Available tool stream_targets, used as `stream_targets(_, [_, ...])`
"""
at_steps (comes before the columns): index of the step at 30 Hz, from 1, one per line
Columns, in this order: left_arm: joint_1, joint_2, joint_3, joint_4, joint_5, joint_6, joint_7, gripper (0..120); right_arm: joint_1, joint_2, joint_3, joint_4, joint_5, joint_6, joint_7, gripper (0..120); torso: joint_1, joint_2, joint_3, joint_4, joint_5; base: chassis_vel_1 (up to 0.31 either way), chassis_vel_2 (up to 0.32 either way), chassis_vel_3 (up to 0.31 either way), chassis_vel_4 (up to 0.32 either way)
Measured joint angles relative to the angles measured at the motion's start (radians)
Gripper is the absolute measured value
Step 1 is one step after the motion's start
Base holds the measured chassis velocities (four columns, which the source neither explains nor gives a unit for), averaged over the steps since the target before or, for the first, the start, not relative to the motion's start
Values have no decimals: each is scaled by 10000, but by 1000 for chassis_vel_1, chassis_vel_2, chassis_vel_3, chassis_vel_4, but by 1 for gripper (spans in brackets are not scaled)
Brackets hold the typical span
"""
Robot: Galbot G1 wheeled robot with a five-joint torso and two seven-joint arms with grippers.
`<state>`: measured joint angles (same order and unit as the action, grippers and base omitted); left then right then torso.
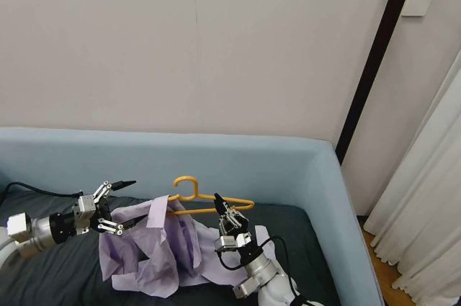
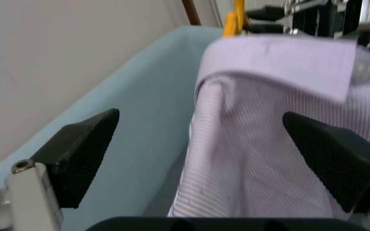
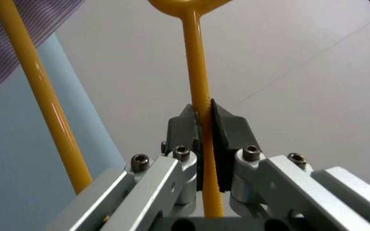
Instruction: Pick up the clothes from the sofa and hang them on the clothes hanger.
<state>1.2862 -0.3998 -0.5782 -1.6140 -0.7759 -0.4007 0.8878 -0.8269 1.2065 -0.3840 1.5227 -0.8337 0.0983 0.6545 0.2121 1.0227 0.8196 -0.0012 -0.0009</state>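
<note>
the yellow hanger (image 1: 216, 202) is clamped between the fingers of the right gripper (image 1: 229, 214) and held above the sofa (image 1: 238, 162). the lilac shirt (image 1: 155, 248) is draped over 1 end of the hanger, the remainder lying on the seat. the left gripper (image 1: 128, 204) is positioned just beside the shirt, fingers spread, nothing grasped.

A light blue sofa (image 1: 216, 158) with a tall padded back and a side arm (image 1: 338, 212) on the right stands against a plain pale wall. Its seat cushion (image 1: 65, 277) is dark grey. A lilac pinstriped shirt (image 1: 155, 255) lies crumpled near the middle of the seat. Its lower folds are spread on the cushion and its upper part is raised off it.
</note>
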Motion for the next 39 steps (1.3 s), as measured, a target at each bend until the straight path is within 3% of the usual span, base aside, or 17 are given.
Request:
stream_targets(8, [40,-256,110,193,571,138,21,96,88,226,-394,-21,311,-69,-5,4,0,0,0,0,-2,0,0,0,0])
stream_targets(22, [-113,-401,-11,548,614,491,2009,43,119,482,-320,-9,-767,429,-10,4,0,0,0,0,0,0,0,0,0])
stream_targets(30, [-238,-514,-22,744,599,547,2363,20,45,561,-437,-1,-608,498,-2,4,-1,1,0,0,1,0,0,0,0])
stream_targets(33, [-297,-599,-13,905,586,547,2412,5,54,600,-506,17,-513,499,-6,4,0,1,0,0,1,0,0,0,0])
stream_targets(38, [-373,-697,19,1047,574,537,2460,4,111,603,-602,86,-292,502,-14,4,0,1,0,0,1,0,0,0,0])
stream_targets(39, [-392,-718,26,1076,573,537,2460,4,118,600,-634,114,-168,505,-13,9,0,1,0,-1,1,0,0,0,0])
